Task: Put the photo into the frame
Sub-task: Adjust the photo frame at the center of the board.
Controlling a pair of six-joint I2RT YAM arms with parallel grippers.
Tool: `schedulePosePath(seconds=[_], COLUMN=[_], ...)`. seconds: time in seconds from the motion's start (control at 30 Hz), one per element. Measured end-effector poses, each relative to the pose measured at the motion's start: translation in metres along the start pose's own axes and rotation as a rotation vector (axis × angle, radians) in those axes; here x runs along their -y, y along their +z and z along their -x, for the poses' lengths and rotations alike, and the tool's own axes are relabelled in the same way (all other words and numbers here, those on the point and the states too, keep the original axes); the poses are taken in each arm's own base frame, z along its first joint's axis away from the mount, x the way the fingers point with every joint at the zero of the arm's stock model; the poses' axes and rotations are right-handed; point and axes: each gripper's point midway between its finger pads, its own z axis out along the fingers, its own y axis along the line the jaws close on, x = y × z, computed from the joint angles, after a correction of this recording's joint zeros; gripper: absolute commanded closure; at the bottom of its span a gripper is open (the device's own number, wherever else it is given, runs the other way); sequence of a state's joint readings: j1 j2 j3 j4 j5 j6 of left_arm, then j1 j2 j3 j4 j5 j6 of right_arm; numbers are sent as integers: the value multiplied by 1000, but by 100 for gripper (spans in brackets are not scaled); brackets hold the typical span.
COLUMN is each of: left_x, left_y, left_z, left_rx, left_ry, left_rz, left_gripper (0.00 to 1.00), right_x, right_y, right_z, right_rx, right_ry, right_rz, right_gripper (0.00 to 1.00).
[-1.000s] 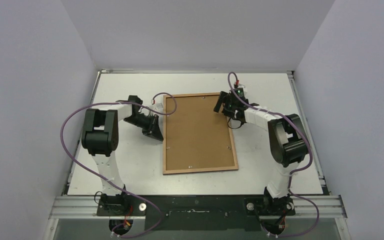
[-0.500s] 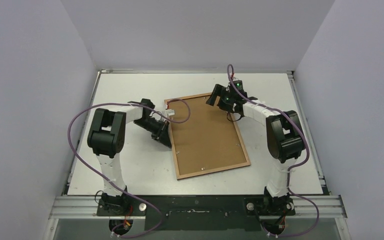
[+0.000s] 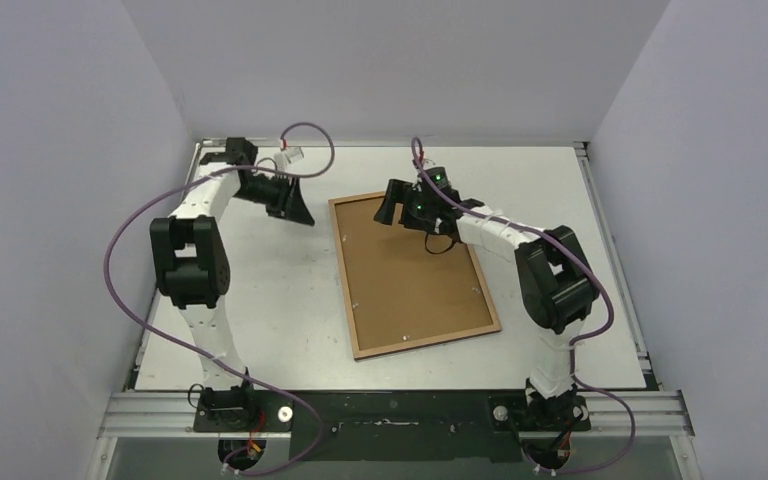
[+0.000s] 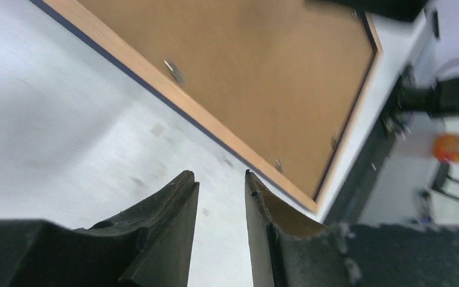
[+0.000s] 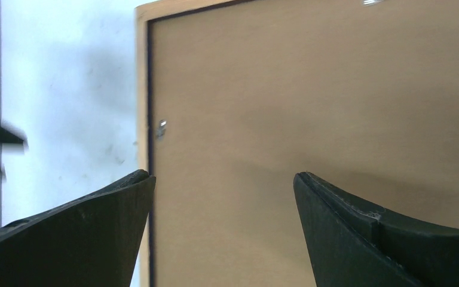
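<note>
a: where is the frame (image 5: 142, 89) from the right pincer (image 5: 222, 176)?
b: directly under it. one fingertip hangs above the light-wood rail near a corner, the other above the brown backing board (image 5: 334, 107) inside the rail. the fingers stand wide apart with nothing between them.
a: and the left pincer (image 4: 218, 176)?
b: well off the frame, over the white table (image 4: 66, 137). the frame's long rail runs ahead of its fingertips. a narrow gap parts its fingers and only table shows through it, so it carries nothing.
a: the photo?
b: not in any view. i cannot tell whether it lies beneath the board.
a: how does the frame look?
b: it lies flat, back up and skewed on the table. it has a thin pale wood edge with a dark blue line along the outer side, and the board sits recessed inside. a small metal tab (image 5: 162, 127) shows just ahead of the fingertip that hangs over the rail.
a: which step is this?
b: my reading is work on the frame's back, either opening it or closing it up. with the photo out of sight i can't say which.
a: next move?
b: probably the right pincer lowers onto that tab or the board's edge. the tab is small and flat, so one fingertip must meet it squarely. a miss may only shove the light frame along the table.
</note>
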State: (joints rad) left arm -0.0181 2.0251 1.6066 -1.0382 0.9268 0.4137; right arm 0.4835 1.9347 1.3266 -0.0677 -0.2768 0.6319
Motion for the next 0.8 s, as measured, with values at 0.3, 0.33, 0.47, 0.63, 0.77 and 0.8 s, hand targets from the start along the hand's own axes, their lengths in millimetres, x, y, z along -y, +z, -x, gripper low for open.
schedulePosePath(seconds=[0.3, 0.33, 0.47, 0.63, 0.77, 0.8], left_x=[-63, -72, -99, -103, -94, -93], left_y=[4, 11, 37, 60, 69, 69], left_z=[114, 116, 126, 143, 156, 158], left_rx=[177, 174, 160, 160, 178, 183], left_ry=[39, 23, -7, 24, 58, 65], left_rz=[132, 139, 171, 196, 205, 206], left_gripper=[36, 35, 30, 25, 23, 23], right_x=[-61, -61, -53, -43, -40, -39], right_y=[-19, -22, -32, -52, -71, -73], right_z=[-18, -20, -29, -37, -45, -48], right_rx=[5, 5, 3, 16, 34, 34], right_ry=[-71, -72, -67, -62, -39, -33], right_rz=[106, 107, 89, 66, 78, 80], right_gripper=[10, 10, 10, 10, 10, 10])
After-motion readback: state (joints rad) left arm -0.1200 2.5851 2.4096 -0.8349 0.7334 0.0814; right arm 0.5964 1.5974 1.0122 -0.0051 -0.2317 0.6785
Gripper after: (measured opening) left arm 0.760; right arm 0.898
